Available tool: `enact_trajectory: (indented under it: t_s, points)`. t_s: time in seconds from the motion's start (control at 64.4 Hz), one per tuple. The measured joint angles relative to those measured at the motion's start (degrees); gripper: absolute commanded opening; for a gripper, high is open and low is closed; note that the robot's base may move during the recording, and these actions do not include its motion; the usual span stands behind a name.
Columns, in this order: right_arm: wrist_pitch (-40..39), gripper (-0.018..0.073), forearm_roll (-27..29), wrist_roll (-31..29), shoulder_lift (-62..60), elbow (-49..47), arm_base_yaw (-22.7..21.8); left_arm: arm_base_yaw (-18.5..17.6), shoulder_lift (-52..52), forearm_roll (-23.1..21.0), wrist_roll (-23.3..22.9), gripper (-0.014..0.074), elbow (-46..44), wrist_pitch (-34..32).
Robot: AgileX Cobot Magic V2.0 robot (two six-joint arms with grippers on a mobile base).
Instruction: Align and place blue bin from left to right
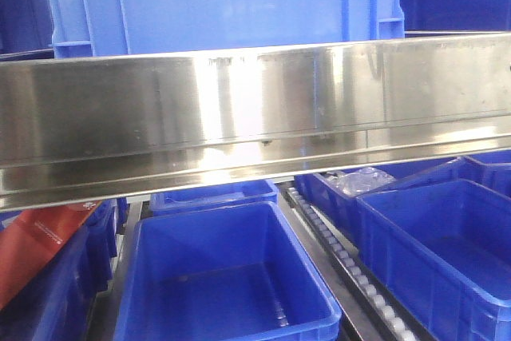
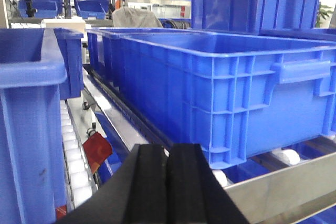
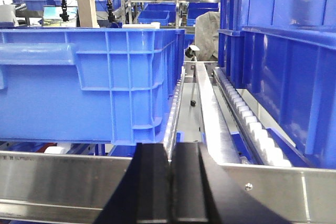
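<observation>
The blue bin [image 1: 223,1] stands on the upper shelf behind a steel rail [image 1: 255,117], with only its ribbed lower wall showing in the front view. In the left wrist view the blue bin [image 2: 226,87] fills the right half, resting on white rollers. My left gripper [image 2: 168,148] is shut and empty, just in front of and below the bin's near left corner. In the right wrist view the blue bin [image 3: 89,82] sits on the left. My right gripper [image 3: 170,146] is shut and empty, low by the bin's near right corner, in front of the steel rail [image 3: 63,179].
Darker open bins [image 1: 231,277] [image 1: 447,245] sit on the lower level beside a roller track [image 1: 351,269]. A red object [image 1: 40,237] lies at lower left. Another blue crate [image 2: 26,108] stands left of the bin, and stacked crates [image 3: 283,66] stand to its right. Roller tracks [image 3: 247,119] run between them.
</observation>
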Motion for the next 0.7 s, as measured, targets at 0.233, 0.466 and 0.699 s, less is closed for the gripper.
enact_trajectory:
  t_s: [0.233, 0.466, 0.699]
  points:
    - [-0.74, -0.0162, 0.00, 0.00, -0.23, 0.24, 0.00, 0.00, 0.00, 0.00, 0.00, -0.0111, 0.00, 0.00]
    - [-0.96, -0.0162, 0.00, 0.00, -0.23, 0.24, 0.00, 0.00, 0.00, 0.00, 0.00, -0.0111, 0.00, 0.00]
    - [-1.07, -0.0162, 0.00, 0.00, -0.23, 0.24, 0.00, 0.00, 0.00, 0.00, 0.00, -0.0111, 0.36, -0.09]
